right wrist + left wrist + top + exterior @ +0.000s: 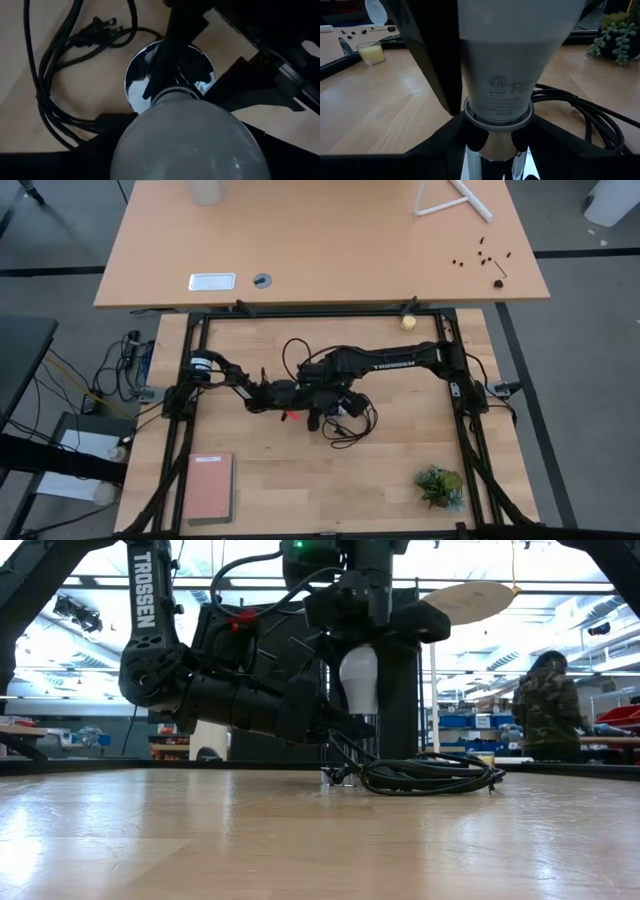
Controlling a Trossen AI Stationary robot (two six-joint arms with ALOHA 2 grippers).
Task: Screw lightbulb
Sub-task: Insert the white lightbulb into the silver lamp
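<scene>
Pale wooden tabletop [400, 460] inside a black frame, seen from the high view: both dark arms meet near the middle. The left gripper [290, 393] reaches in from the left side, the right gripper [335, 395] from the right, over a coil of black cord [350, 425]. A red-covered book [208, 486] lies at the near left corner, a small green plant [440, 485] at the near right, and a yellowish candle in a glass by the far rail.

Low view: the lightbulb [358, 675] stands upright, wide end up, between dark gripper parts above the cord [430, 775]. A person [547, 705] stands in the room beyond.

Left wrist view: the bulb's narrow white base [500, 95] sits in a silver socket [492, 160], which the left gripper's dark fingers [430, 150] flank closely on both sides; whether they press it cannot be told.

Right wrist view: the frosted bulb [185, 135] fills the foreground, above the round silver socket disc [137, 75], with cord [45, 75] looping beside it. Whether the right gripper's fingers actually grip the bulb cannot be told.
</scene>
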